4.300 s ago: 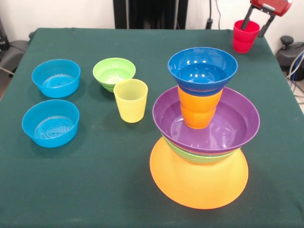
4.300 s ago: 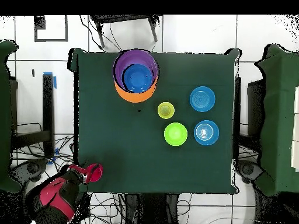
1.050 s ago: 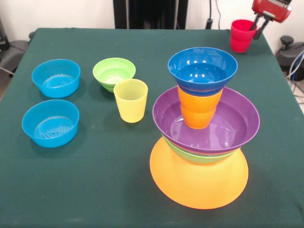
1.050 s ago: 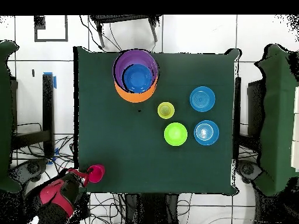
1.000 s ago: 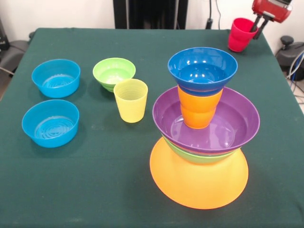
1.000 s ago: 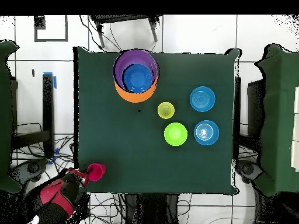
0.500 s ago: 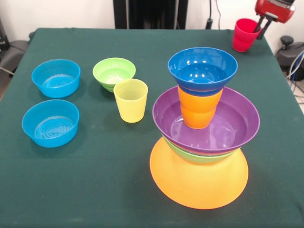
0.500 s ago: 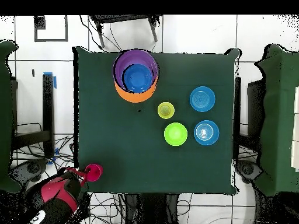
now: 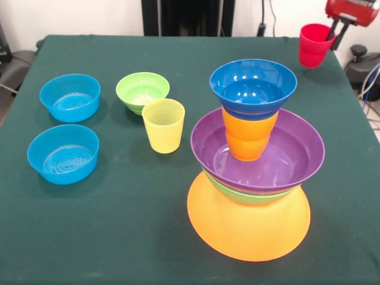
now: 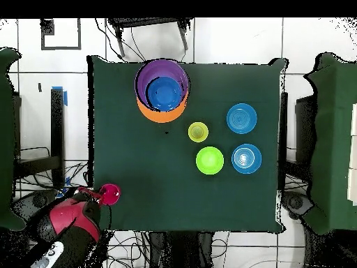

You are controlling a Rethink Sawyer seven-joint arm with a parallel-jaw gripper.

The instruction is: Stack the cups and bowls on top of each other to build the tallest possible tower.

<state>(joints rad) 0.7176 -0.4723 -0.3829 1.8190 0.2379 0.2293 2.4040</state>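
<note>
The gripper [image 9: 334,31] is sitting in the top right corner of the front view. It is pinching the rim of the red cup [image 9: 314,44], with one dark finger [image 9: 335,27] poking down inside the cup. The cup is hanging a bit tilted over the far right corner of the green table [image 9: 119,225]. In the overhead view, the same cup [image 10: 109,194] is showing at the lower left, at the table's edge.

The cup is looking light and thin. It is smooth plastic, so it could slip or swing. Holding it by the rim, like now, seems the best way, because the bottom is staying free to set down.

Lower in the front view, right of the middle, the tower [image 9: 252,172] is standing. A huge orange bowl [image 9: 248,228] is lying upside down at the bottom. A green bowl [image 9: 249,197] and a purple bowl [image 9: 261,157] are sitting on it. An orange cup [image 9: 248,136] is standing in the purple bowl, and a dark blue bowl [image 9: 253,88] is sitting on top.

To the left, a yellow cup [image 9: 163,125], a small green bowl [image 9: 142,91] and two light blue bowls [image 9: 70,97] [image 9: 63,153] are waiting on the table.
</note>
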